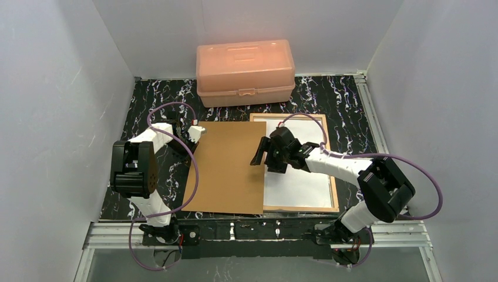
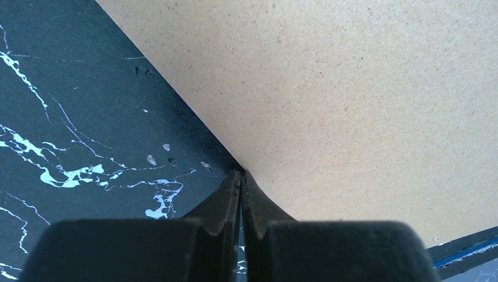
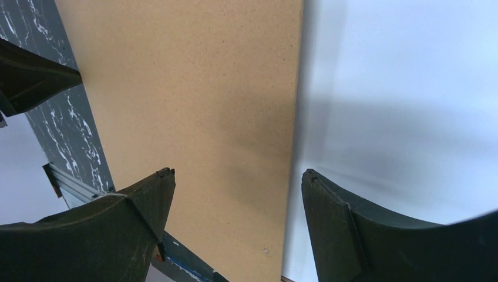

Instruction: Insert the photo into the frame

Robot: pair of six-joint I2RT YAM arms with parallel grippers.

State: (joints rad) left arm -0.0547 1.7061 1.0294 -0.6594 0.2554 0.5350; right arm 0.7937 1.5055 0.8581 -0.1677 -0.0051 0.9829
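- Top view: the frame [image 1: 299,208] lies flat on the right half of the dark marbled table [image 1: 158,100], tan wood side up.
- A white sheet fills its opening. It is probably the photo [image 1: 299,182] lying face down, since only a plain white back shows.
- A brown backing board [image 1: 226,170] lies to the left, and its right edge overlaps the frame's left rail. An orange plastic box [image 1: 245,71] sits at the far edge, well apart.
- Progress, as a judgement: the photo looks already seated in the frame. What seems left is moving the board over it and closing the back.
- The left arm reaches forward, with the left gripper [image 1: 195,132] low at the board's far left corner.
- The right arm bends inward across the frame. The right gripper [image 1: 261,154] hangs above the board's right edge.
- Left wrist view: the left gripper [image 2: 241,176] is clenched, with its tips meeting right at the edge of the backing board [image 2: 352,106] over the table [image 2: 88,117].
- This view does not show whether the tips pinch the board or only touch it.
- Right wrist view: the right gripper [image 3: 238,174] is released, with its jaws wide apart and holding nothing.
- Its jaws straddle the line where the backing board [image 3: 194,106] meets the white photo [image 3: 399,88].
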